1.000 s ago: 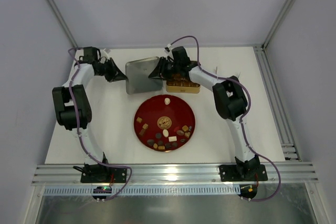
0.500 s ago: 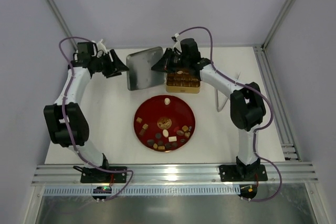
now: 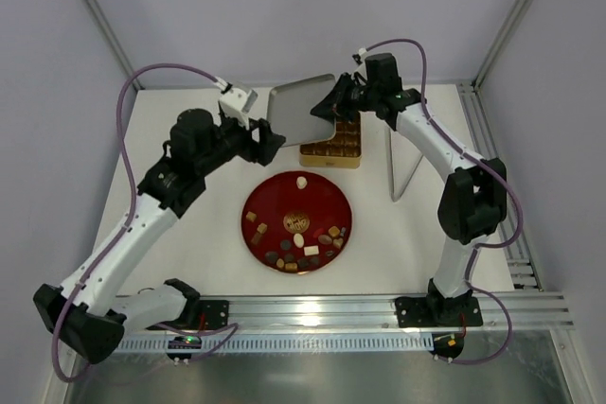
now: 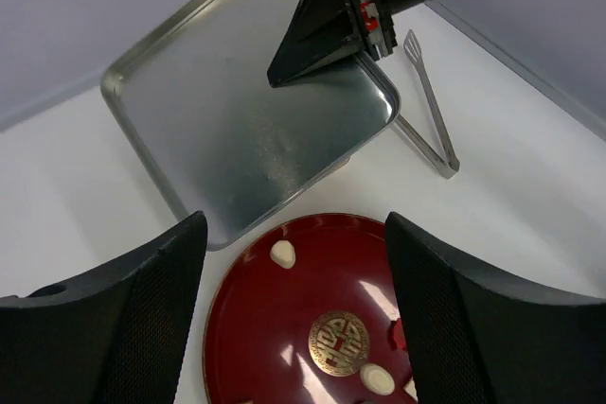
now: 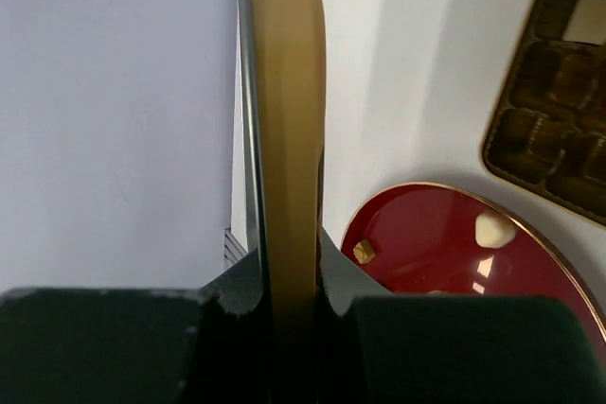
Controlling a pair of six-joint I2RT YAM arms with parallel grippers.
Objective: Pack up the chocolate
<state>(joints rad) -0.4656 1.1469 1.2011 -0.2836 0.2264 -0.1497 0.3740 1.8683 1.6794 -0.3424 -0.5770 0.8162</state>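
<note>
a red plate is being shown, a gold emblem patterned on it; the chocolate is being seen in dark brown, light brown and cream-white; the gridded tin is being shown gold, the lid silver.

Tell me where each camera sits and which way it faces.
Top external: above and behind, looking down at the white table; both arms show.
Left wrist: looks down past its open jaws at the flat silver metal lid and round red plate.
Right wrist: sights along its jaws, shut on that lid's edge.
All three share the plate.
</note>
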